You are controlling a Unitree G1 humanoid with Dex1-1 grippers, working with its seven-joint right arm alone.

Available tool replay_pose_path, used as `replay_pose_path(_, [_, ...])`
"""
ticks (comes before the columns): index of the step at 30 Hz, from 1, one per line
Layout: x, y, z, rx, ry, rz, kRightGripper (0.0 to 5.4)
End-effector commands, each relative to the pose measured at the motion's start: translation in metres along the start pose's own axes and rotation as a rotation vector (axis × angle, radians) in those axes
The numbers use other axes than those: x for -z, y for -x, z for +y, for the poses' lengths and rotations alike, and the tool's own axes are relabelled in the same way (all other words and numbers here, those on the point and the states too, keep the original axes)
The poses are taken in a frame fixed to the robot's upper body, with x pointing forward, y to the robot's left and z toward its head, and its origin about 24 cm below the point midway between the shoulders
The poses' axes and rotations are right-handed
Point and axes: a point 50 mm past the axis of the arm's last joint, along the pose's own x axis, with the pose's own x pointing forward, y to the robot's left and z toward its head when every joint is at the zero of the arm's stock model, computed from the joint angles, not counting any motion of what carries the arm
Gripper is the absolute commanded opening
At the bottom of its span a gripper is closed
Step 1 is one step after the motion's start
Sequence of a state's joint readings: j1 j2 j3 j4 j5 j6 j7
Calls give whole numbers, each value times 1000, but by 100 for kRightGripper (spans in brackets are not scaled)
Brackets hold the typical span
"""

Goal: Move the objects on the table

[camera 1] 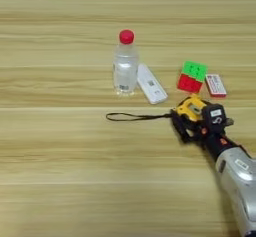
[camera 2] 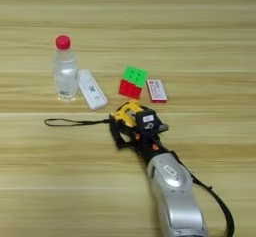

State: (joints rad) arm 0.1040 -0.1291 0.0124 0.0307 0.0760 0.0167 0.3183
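My right gripper (camera 2: 128, 125) is shut on the yellow-black tape measure (camera 2: 126, 112), its black fingers on either side of the case. The black strap (camera 1: 135, 116) trails left across the table (camera 1: 60, 171). Just beyond the tape measure sits the small red-green cube (camera 1: 192, 77). The clear bottle with a red cap (camera 1: 125, 66) stands upright further left. The flat white device (camera 1: 151, 84) lies at the bottle's right side. The silver forearm (camera 2: 172, 191) comes in from the bottom right.
A small white box with red edges (camera 1: 216, 85) lies right of the cube. A black cable (camera 2: 217, 206) runs along the forearm. Bare wood stretches across the left side and the far half of the table.
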Motion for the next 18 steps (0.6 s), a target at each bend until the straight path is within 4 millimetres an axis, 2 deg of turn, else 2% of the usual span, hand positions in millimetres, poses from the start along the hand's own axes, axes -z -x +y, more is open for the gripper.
replay_pose_path(1, [-29, -9, 16, -86, 21, -122, 476])
replay_pose_path(9, [-30, -17, 58, -242, -28, -128, 476])
replay_pose_path(18, [-32, -25, 84, -333, -44, -136, 476])
